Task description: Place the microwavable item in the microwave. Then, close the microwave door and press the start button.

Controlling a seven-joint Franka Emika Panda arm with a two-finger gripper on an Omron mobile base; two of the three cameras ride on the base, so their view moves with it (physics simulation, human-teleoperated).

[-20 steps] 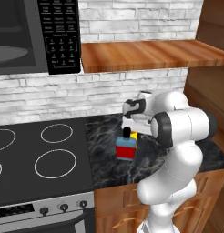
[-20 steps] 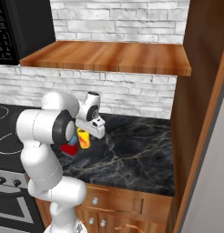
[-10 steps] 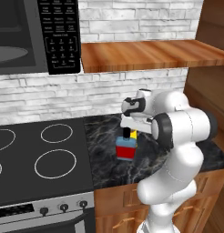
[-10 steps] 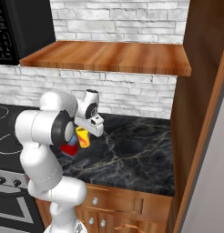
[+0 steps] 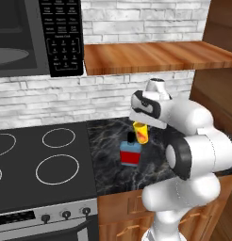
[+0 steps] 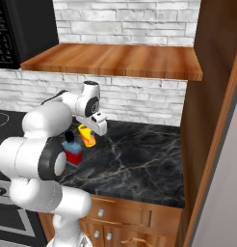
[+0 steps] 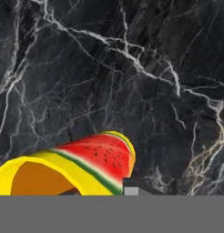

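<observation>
Jaws clamped on the yellow cup [image 5: 141, 132], the gripper [image 5: 142, 126] holds it above the marble counter [image 6: 135, 164] beside a blue-and-red bottle [image 5: 130, 152], which a low swing could topple.

You have a black marble counter [image 5: 108, 155] with pale veins running from the stove [image 5: 42, 164] to the brick wall. The blue-and-red bottle [image 5: 129, 151] with a black cap stands upright on the counter, just beside the stove's right edge. Away from the stove, the counter ends at a tall wooden cabinet [image 6: 212, 120].
</observation>
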